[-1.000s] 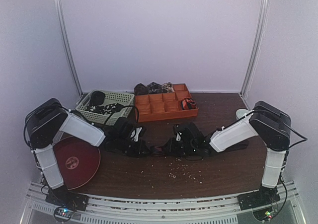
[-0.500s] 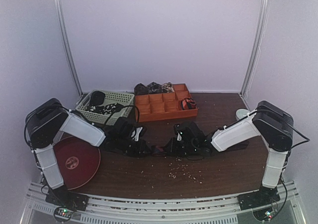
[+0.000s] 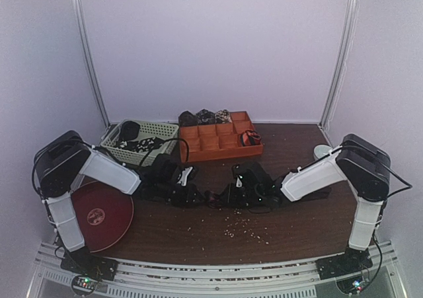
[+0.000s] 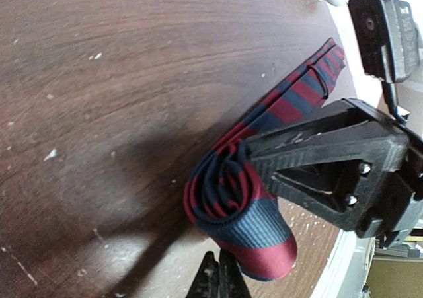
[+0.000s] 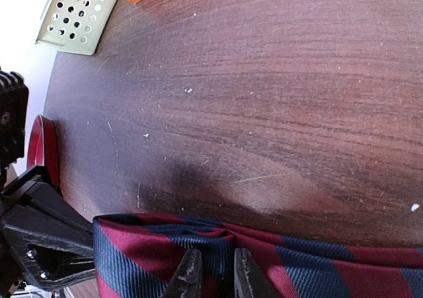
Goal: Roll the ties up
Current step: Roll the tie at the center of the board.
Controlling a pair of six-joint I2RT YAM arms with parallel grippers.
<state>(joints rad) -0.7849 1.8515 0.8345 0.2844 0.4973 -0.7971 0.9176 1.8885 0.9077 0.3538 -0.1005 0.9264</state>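
Left gripper [image 3: 190, 193] is down low at the middle of the brown table [image 3: 198, 238], just right of the dark red round plate [image 3: 99, 212] in the lower left, and that plate carries a pale emblem [image 3: 96, 215] at its centre, too small to read. In the left wrist view its fingertips [image 4: 210, 279] are drawn together at the bottom edge, the wide end of the striped tie [image 4: 228, 199] touching just beside them; whether any cloth is caught between them I cannot tell. Up and left sits the pale green basket [image 3: 158, 155], speckled dark ties [image 3: 142, 143] heaped inside. Centre now: the striped tie, dark red and navy, lies on the wood, its wide end curled into a loose roll and its narrow tail running to the upper right of the left wrist view. Right gripper [image 3: 227, 195] faces the left one across that roll, and in its own view its fingers [image 5: 188, 275] are slightly open at the striped fabric. Pale crumbs [image 3: 238, 226] dot the wood below. Behind stands the orange tray [image 3: 211, 155], a red-and-dark coil [image 3: 250, 138] in a right-hand compartment, more bundled ties [image 3: 205, 116] in its back row. Far right, a small white object [image 3: 322, 151] rests on the table.
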